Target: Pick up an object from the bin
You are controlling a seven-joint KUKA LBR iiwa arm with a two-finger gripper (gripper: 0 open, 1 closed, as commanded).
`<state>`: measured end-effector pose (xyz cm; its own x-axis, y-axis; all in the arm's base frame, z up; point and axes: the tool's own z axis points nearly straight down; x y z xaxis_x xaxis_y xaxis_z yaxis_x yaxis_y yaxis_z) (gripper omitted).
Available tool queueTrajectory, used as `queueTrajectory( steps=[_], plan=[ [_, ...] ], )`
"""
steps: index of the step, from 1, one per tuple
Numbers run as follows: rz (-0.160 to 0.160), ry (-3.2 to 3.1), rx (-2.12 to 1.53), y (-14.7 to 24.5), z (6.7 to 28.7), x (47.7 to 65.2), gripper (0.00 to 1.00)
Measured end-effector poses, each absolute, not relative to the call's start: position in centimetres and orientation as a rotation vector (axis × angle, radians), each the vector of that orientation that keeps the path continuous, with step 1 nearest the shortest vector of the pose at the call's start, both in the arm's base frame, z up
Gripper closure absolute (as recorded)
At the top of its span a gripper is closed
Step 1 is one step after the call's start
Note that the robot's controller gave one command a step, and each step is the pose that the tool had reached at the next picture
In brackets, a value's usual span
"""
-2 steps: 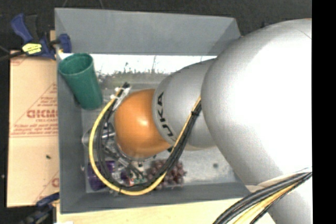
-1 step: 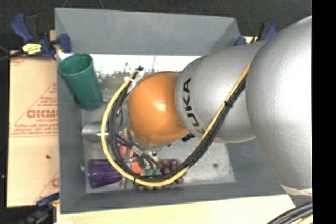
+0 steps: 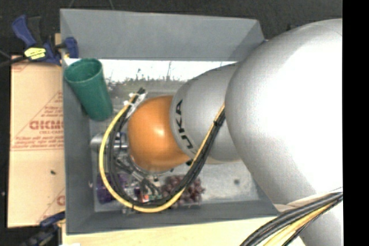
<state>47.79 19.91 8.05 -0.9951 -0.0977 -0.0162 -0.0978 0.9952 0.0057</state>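
Note:
My gripper (image 3: 123, 165) is low in the front left part of the bin, and just its dark body shows beneath the arm's orange cover. Right in front of it, by the front wall, lies a dark purple bunch of grapes (image 3: 185, 188). A small purple thing (image 3: 104, 193) sits in the front left corner, just left of the gripper. A green plastic cup (image 3: 88, 89) lies tilted in the back left corner, mouth toward the corner, well apart from the gripper. Whatever is directly under the gripper is hidden.
The arm and its orange cover span the middle and right of the bin, with a yellow cable looping round the gripper down to the front wall. A pale grey thing, partly hidden, lies by the left wall beside the gripper.

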Motion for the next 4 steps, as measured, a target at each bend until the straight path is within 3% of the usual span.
queueTrajectory(
  steps=[1, 2, 3, 4],
  plan=[
    [0.019, 3.112, 0.061, 16.8, 7.2, 47.6, 0.00],
    [0.010, 3.102, 0.396, 19.0, 7.0, 48.6, 1.00],
    [0.010, 3.102, 0.398, 19.0, 7.0, 48.6, 1.00],
    [0.007, 3.108, 0.400, 18.9, 10.1, 48.5, 1.00]
  ],
)
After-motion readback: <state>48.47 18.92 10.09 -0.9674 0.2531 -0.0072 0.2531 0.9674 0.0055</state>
